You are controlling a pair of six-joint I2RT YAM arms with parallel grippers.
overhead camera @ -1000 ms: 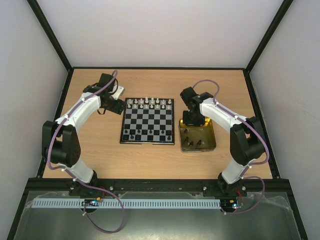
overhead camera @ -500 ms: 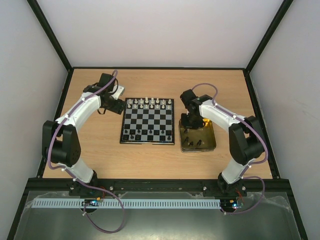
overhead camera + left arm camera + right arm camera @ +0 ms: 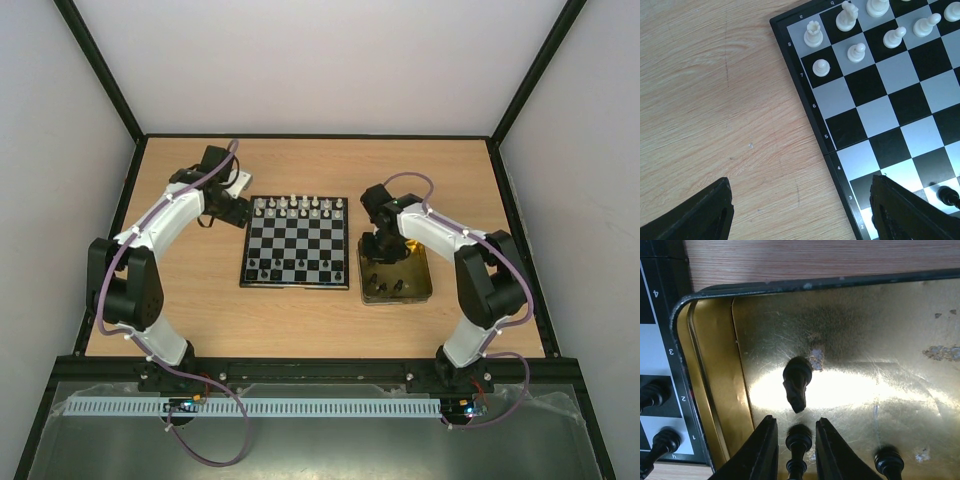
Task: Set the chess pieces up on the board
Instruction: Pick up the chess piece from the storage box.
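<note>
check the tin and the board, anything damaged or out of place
The yellow-lined tin looks worn: its floor is scratched all over, with flaked patches at the right and another near the middle. Several black chessmen sit in it rather than on the chessboard. Nothing looks spilled.

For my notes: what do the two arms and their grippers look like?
Both the left arm and right arm have white shells, black joints and a lilac cable tied along them. The left gripper and right gripper have plain black fingers.
</note>
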